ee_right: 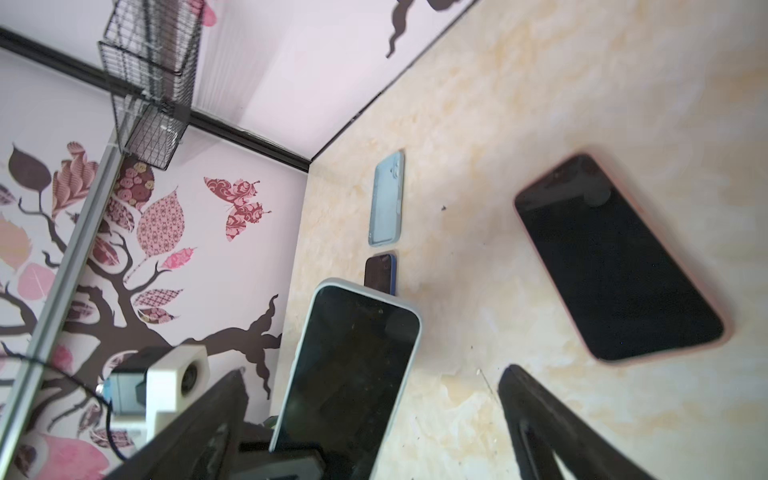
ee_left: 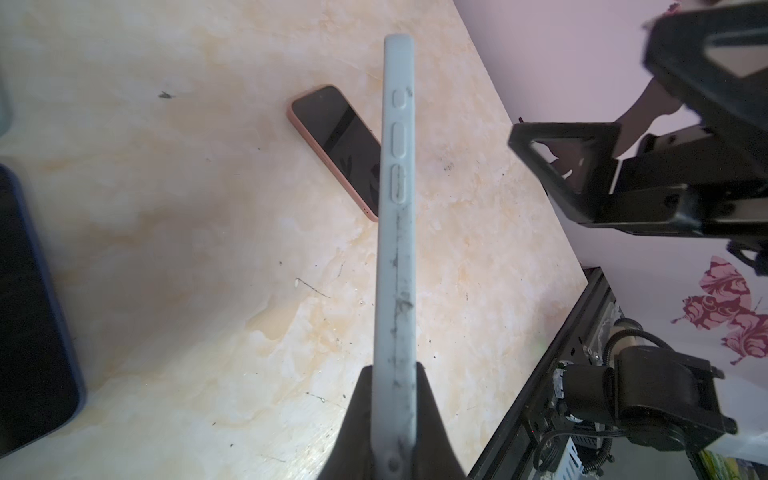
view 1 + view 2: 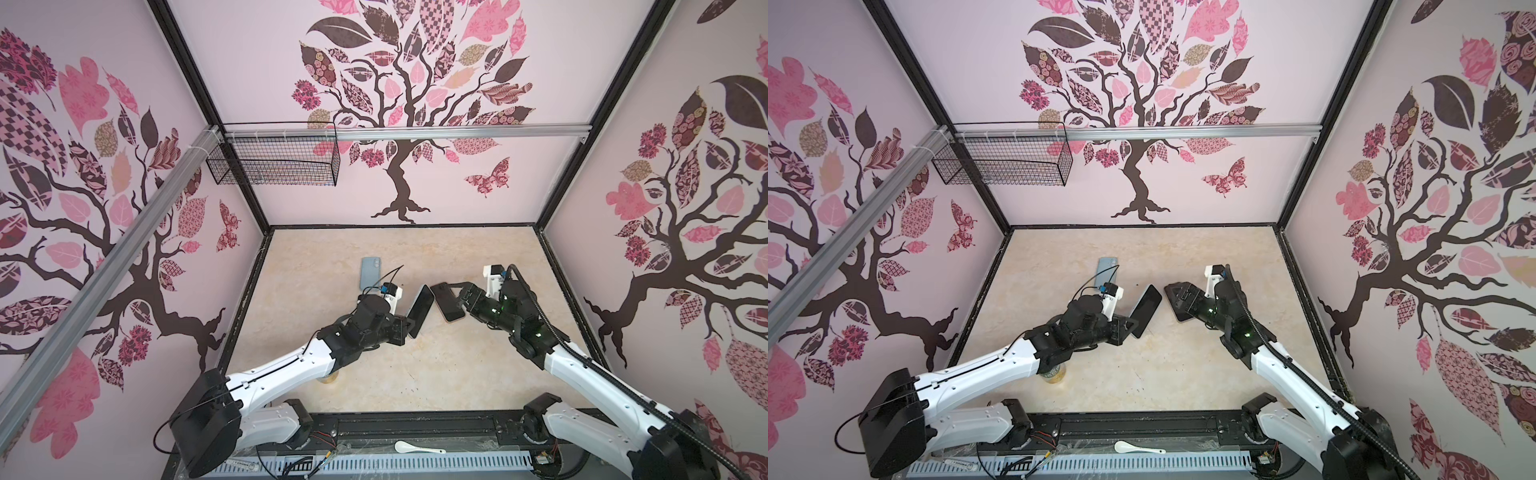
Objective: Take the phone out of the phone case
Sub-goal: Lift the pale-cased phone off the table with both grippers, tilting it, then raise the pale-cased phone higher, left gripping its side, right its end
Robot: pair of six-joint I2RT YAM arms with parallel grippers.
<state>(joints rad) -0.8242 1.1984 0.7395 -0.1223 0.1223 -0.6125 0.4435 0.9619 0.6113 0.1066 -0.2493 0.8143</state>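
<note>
The phone [image 1: 353,365], likely rigid and slick, sits in its pale, seemingly flexible case [image 2: 397,249], tilted above the surface [image 3: 374,374], left jaws clamped on its lower end. Right jaws gape nearby; a free top corner looks peelable.

We saw pale pink walls [image 3: 257,62] printed with dark trees, a beige marbled floor [image 3: 374,365], and a black wire basket [image 3: 274,166] hung from an aluminium rail [image 3: 457,132].
</note>
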